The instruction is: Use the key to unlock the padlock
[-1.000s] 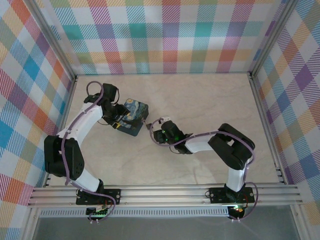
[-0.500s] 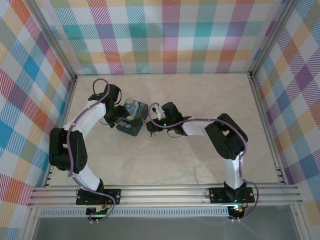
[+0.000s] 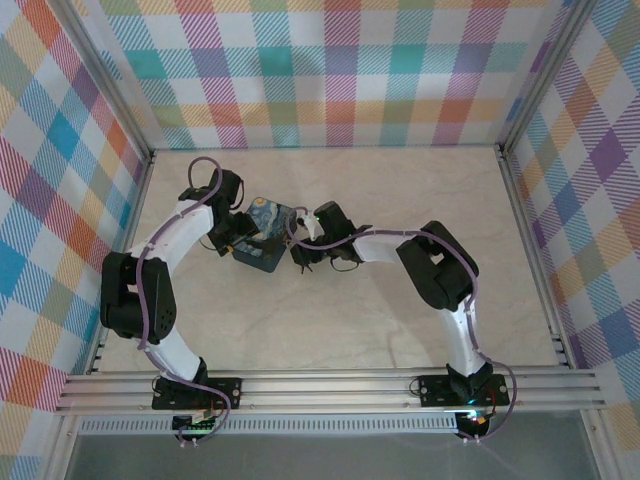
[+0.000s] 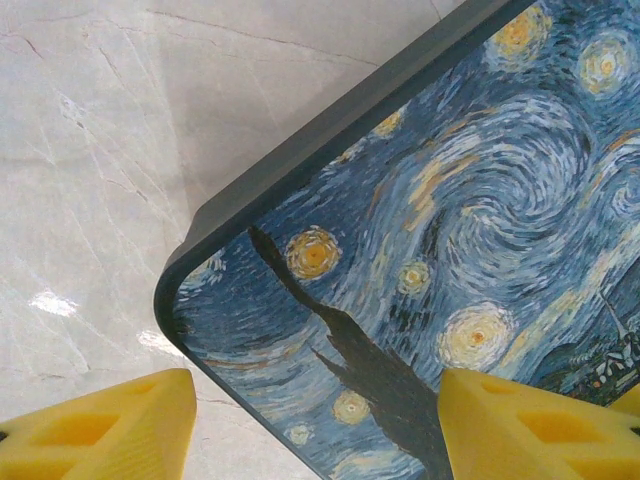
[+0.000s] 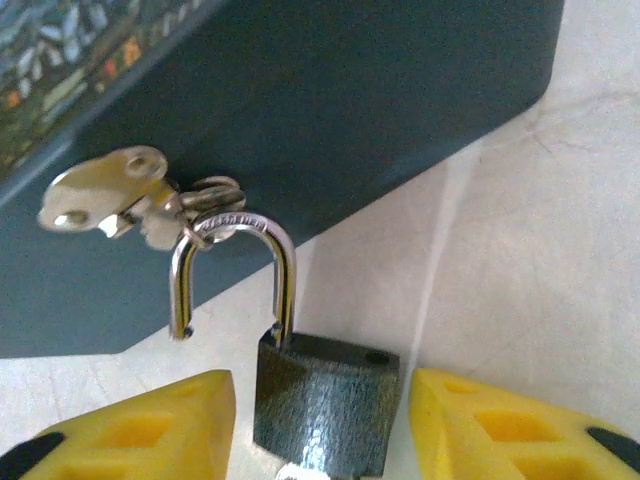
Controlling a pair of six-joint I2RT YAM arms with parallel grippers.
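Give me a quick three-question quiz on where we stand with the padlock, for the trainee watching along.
1. True or false: one end of the shackle of the padlock is free of the body.
2. The padlock body sits between the fingers of: A) the left gripper, B) the right gripper.
3. Fill in: the left gripper's fingers flank a corner of the blue ____.
Key: 1 true; 2 B; 3 tin.
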